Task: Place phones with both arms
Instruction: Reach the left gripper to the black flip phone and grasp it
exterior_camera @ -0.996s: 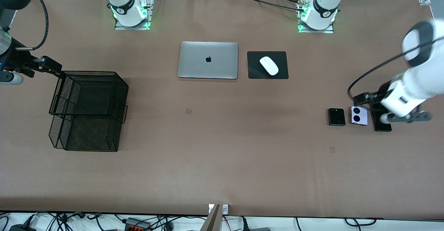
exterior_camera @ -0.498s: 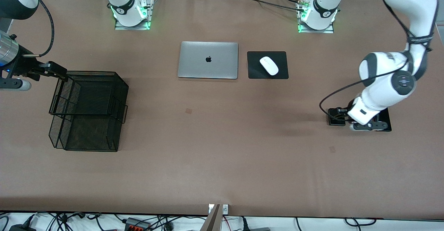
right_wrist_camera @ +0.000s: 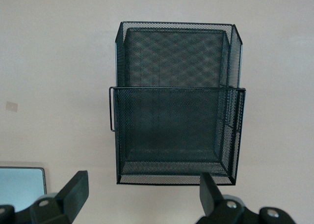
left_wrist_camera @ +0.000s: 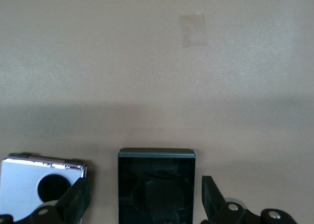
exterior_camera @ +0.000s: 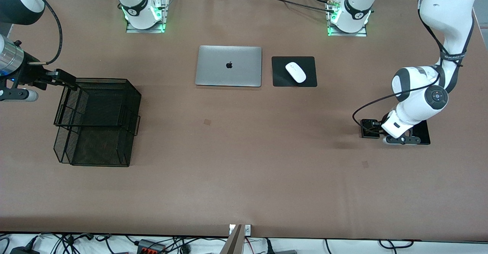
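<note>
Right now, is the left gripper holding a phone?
No: the left gripper stands with jaws open astride the small squarish black phone, not clamped.

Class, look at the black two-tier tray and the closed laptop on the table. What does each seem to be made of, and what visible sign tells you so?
Black two-tier tray: probably thin wire mesh with a dark matte coating; the table shows through its fine grid. Closed laptop: likely metal, perhaps aluminium, with a satin silver finish; its lid is smooth, evenly grey and softly reflective.

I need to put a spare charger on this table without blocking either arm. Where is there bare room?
Free: the wide brown tabletop between the black wire-mesh tray and the small squarish black phone, nearer the front camera than the silver laptop. Crowded: the phone row under the left gripper, and around the tray by the right gripper.
</note>
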{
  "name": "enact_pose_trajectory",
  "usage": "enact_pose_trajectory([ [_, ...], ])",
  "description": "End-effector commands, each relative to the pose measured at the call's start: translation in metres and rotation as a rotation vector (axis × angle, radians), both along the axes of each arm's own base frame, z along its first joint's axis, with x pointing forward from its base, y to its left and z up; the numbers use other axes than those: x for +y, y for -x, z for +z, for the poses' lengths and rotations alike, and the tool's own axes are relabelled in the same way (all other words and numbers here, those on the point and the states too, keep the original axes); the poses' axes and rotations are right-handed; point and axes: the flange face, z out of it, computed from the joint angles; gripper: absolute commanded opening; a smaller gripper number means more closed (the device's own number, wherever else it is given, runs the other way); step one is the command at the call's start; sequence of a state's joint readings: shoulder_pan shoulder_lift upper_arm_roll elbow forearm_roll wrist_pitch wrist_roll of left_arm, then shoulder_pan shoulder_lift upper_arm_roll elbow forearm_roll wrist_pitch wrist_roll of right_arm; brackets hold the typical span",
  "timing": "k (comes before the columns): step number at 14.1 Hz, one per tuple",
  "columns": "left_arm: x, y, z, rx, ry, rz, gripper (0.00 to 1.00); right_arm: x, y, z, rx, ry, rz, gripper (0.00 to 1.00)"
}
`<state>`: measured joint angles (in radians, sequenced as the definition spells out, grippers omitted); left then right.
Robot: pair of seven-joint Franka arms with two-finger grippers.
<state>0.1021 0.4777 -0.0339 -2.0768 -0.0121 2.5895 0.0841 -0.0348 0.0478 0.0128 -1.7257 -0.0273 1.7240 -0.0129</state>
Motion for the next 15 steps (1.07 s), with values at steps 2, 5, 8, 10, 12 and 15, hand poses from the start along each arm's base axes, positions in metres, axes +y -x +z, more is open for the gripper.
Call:
enact_pose_trajectory([
  [2,-0.009,0.003,-0.011,-0.012,0.014,-0.064,1.0,0.002,0.001,0.001,0.01,-0.014,0.005,1.0],
  [5,-0.006,0.005,-0.018,-0.004,0.013,-0.121,1.0,0.001,0.001,0.0,0.012,-0.014,0.005,1.0],
  [8,-0.004,0.009,-0.022,0.007,0.015,-0.124,1.0,0.002,0.002,-0.003,0.027,-0.014,0.006,1.0],
  [10,-0.002,0.012,-0.025,0.0,0.014,-0.127,1.0,0.003,0.002,-0.003,0.03,-0.014,0.007,1.0],
  [12,0.0,0.016,-0.029,-0.005,0.012,-0.143,1.0,0.003,0.001,-0.004,0.03,-0.014,0.007,1.0],
  [15,0.0,0.017,-0.029,-0.005,0.012,-0.149,0.83,0.005,0.001,-0.005,0.033,-0.013,0.011,1.0],
])
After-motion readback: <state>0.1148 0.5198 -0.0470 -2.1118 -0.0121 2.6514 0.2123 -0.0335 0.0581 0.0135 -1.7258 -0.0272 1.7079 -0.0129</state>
